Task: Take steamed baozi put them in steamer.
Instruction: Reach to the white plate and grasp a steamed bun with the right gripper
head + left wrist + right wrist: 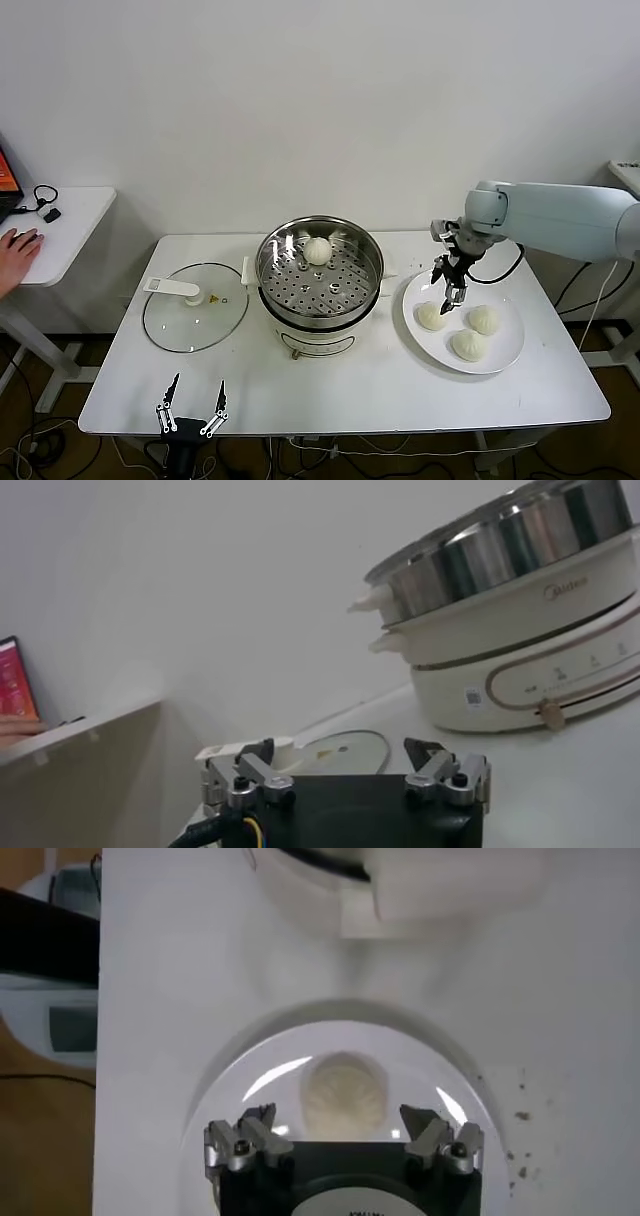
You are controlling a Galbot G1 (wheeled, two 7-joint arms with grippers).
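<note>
The right gripper (451, 290) hangs over the left part of the white plate (505, 355), its fingers spread wide and holding nothing, just above the leftmost steamed baozi (431, 316) (seen between the fingertips from the wrist (343, 1096)). Two more buns (483, 319) (468, 344) lie on the plate to its right. A fourth bun (317, 251) sits at the far side of the steamer (320, 300), mid-table. The left gripper (191, 412) waits, spread, at the near table edge.
</note>
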